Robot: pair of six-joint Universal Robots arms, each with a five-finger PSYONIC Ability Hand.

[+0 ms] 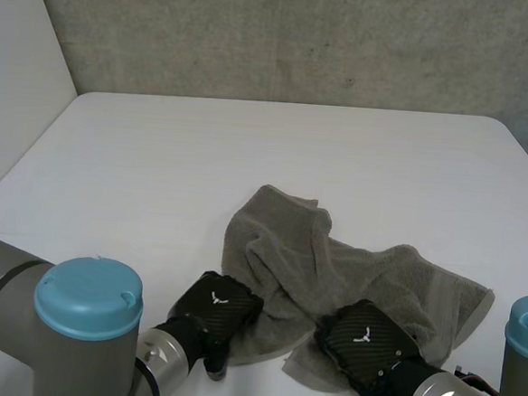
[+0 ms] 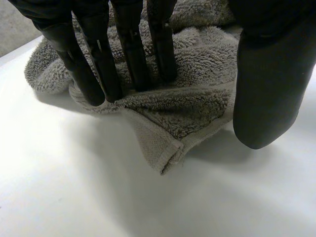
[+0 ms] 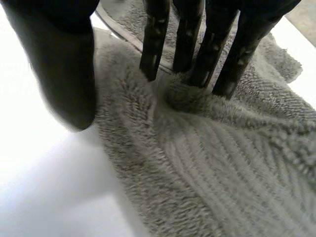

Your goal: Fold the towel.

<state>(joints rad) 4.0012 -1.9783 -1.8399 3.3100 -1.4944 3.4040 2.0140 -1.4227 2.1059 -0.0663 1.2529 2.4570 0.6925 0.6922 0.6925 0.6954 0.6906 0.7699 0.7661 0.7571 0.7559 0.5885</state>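
The towel (image 1: 332, 266) lies bunched near the front edge of the white surface (image 1: 249, 152). The left hand (image 1: 213, 308) presses straight fingers (image 2: 131, 59) beside a corner, thumb apart. The right hand (image 1: 363, 343) does likewise on the near edge. Neither hand grips.

Risk: the fingers may close on doubled layers and drag the heap.

A grey wall (image 1: 302, 38) stands behind.

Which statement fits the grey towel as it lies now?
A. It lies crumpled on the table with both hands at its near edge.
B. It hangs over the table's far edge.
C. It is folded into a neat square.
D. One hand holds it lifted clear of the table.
A: the grey towel lies bunched and creased on the white table, and the left hand and right hand rest straight fingers on its near edge.
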